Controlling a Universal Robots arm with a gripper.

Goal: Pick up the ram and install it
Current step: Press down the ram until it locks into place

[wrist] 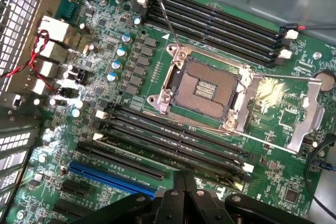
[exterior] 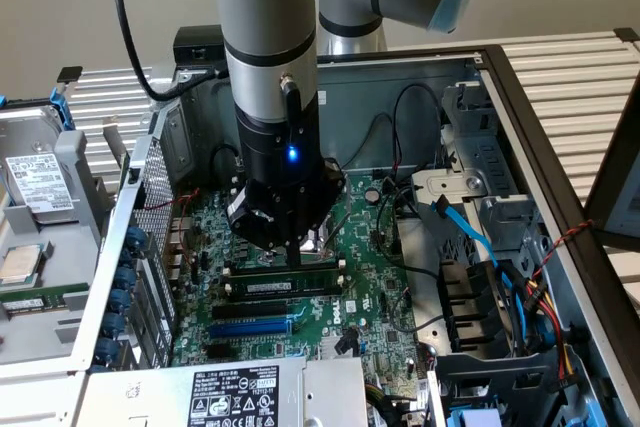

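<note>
We see the ram (exterior: 285, 287), a long thin green stick with a white label. It stands on edge along the motherboard (exterior: 375, 297), seated lengthwise just above the blue slot (exterior: 250, 328).

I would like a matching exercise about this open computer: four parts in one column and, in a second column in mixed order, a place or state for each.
Parts:
1. ram
2. blue slot
3. processor socket
4. light blue cable

Places or states:
A. on the exterior view's right side of the case
B. uncovered, its metal cover swung open
C. just below the gripper
D. beside the black slots, farther from the socket than they are

Pairs: 1-C; 2-D; 3-B; 4-A
</note>
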